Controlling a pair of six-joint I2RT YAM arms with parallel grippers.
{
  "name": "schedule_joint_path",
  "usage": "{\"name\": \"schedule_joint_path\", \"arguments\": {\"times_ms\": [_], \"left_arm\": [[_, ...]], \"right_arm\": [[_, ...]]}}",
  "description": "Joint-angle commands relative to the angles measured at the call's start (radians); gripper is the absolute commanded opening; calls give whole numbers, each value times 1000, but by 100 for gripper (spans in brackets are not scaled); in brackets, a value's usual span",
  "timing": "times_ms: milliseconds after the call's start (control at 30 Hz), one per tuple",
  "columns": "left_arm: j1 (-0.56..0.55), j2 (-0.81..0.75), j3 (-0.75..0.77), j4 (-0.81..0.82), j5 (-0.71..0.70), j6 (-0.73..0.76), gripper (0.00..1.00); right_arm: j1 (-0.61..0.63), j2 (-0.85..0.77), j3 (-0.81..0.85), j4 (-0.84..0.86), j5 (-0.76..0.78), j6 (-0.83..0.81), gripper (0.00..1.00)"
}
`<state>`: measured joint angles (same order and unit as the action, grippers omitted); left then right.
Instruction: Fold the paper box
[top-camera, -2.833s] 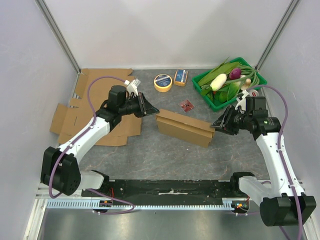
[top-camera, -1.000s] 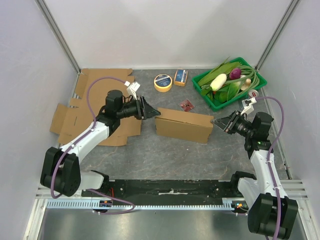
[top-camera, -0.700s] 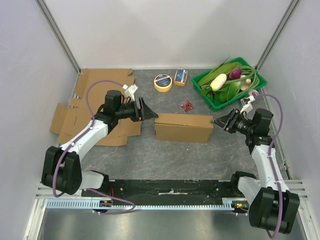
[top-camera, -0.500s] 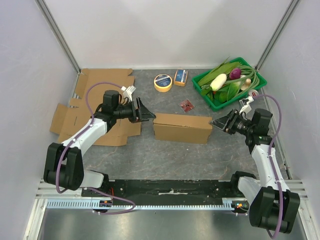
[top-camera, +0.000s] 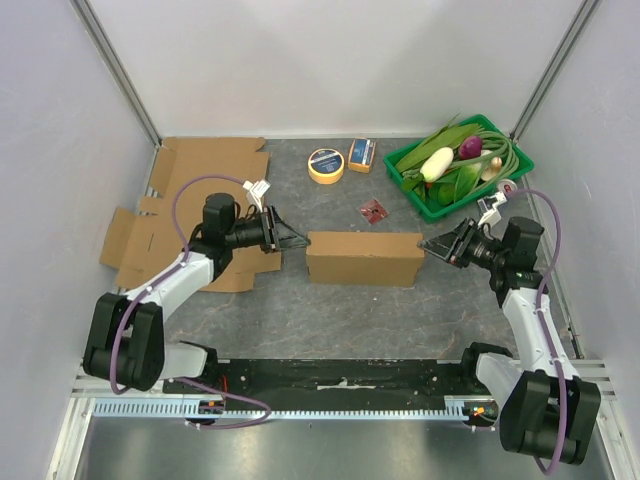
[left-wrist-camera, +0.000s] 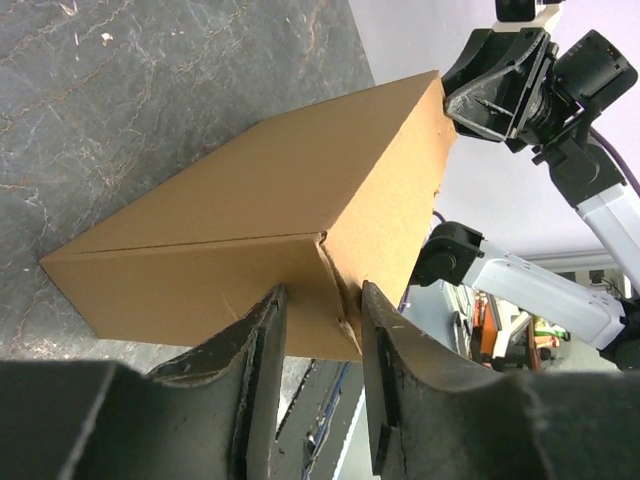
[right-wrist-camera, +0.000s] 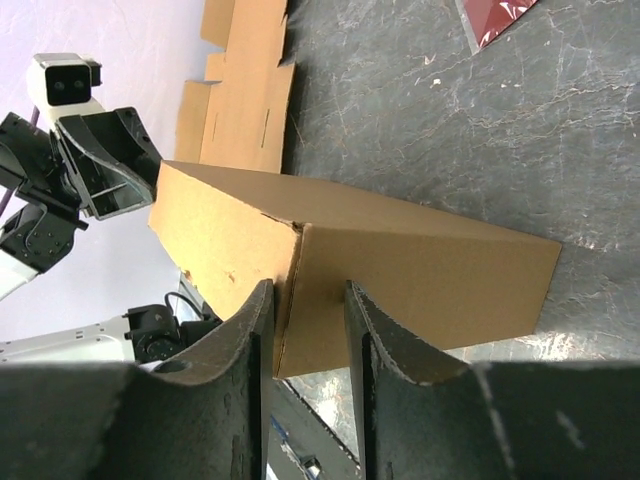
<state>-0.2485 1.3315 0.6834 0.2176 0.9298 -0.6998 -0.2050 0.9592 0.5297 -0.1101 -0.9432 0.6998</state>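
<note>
The paper box (top-camera: 362, 258) lies folded up as a long brown block in the middle of the table, its long side across the view. My left gripper (top-camera: 298, 243) is at its left end. In the left wrist view the box's end corner (left-wrist-camera: 335, 270) sits between the partly closed jaws of that gripper (left-wrist-camera: 322, 298), and both fingertips lie against the cardboard. My right gripper (top-camera: 428, 245) is at the right end. In the right wrist view its jaws (right-wrist-camera: 305, 300) straddle the other end corner of the box (right-wrist-camera: 400, 270) in the same way.
Flat cardboard sheets (top-camera: 200, 210) lie under and behind the left arm. A yellow tape roll (top-camera: 325, 165), a small orange box (top-camera: 362, 154) and a red packet (top-camera: 375, 211) sit behind the box. A green basket (top-camera: 517, 152) of vegetables stands at the back right.
The box has turned from tilted to level and slid slightly left. The left gripper's jaws opened wide, then narrowed onto the left end corner. The right gripper has stayed at the right end.
</note>
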Motion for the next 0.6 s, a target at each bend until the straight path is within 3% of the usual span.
{"name": "schedule_joint_path", "arguments": {"times_ms": [0, 133, 300, 367, 467, 500, 567], "left_arm": [[-15, -53, -65, -211, -167, 111, 42], [-152, -130, -1, -395, -322, 215, 48], [-435, -163, -82, -258, -528, 115, 59], [-486, -157, -96, -193, -572, 102, 59], [-590, -190, -94, -201, -647, 114, 61], [-647, -201, -99, -201, -667, 109, 67], [-655, -273, -128, -211, -669, 68, 70]], "right_arm": [[-2, 38, 11, -257, 246, -141, 38], [3, 10, 217, -546, 550, -267, 48], [4, -120, 409, -730, 783, -279, 82], [3, -161, 447, -782, 810, -295, 88], [6, -217, 475, -900, 752, -277, 88], [7, -258, 472, -910, 730, -243, 88], [9, -289, 503, -960, 738, -241, 89]]}}
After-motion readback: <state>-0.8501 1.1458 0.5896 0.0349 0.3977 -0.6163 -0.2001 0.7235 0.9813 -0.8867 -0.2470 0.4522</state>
